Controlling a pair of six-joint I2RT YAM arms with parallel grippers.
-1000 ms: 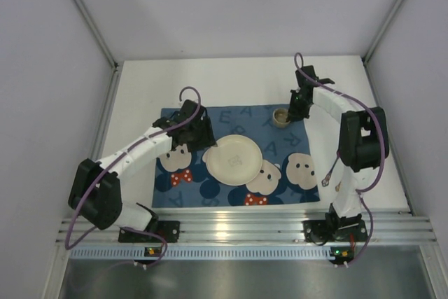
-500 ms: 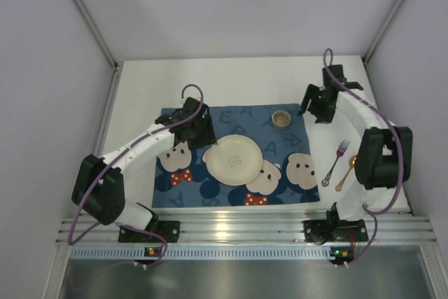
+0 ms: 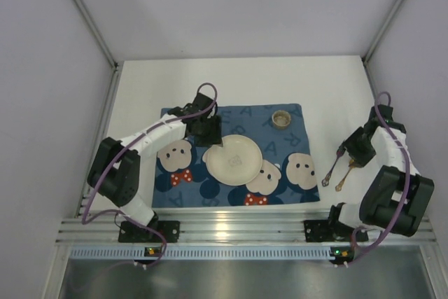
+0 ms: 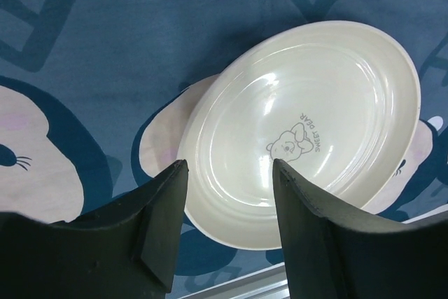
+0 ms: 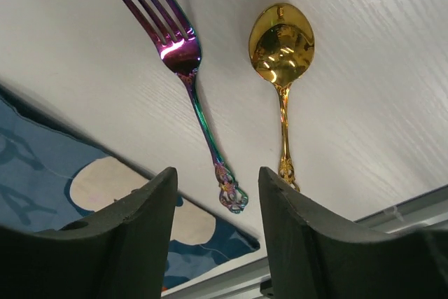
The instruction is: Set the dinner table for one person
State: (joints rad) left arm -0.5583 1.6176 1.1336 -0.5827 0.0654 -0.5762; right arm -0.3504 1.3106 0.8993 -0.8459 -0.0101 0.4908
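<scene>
The dinner table (image 3: 245, 85) carries a blue placemat (image 3: 175, 187) with a cream plate (image 3: 233, 160) in its middle and a small cup (image 3: 281, 118) at its back right corner. To the right of the mat a rainbow fork (image 3: 329, 174) and a gold spoon (image 3: 342, 181) lie side by side on the bare table. My left gripper (image 3: 211, 136) hovers open over the plate's (image 4: 308, 138) back left rim, nothing between its fingers (image 4: 164, 208). My right gripper (image 5: 217, 173) stands open just above the fork's (image 5: 189, 82) neck, the spoon (image 5: 282, 47) beside it.
A slotted aluminium rail (image 3: 245, 225) runs along the near edge, holding both arm bases. Grey walls close in the table on three sides. The placemat's right corner (image 5: 42, 166) lies to the left of my right gripper.
My right gripper opened off the cup, left it on the mat, and swung right and nearer to hang over the fork and spoon. The left arm edged right toward the plate's rim.
</scene>
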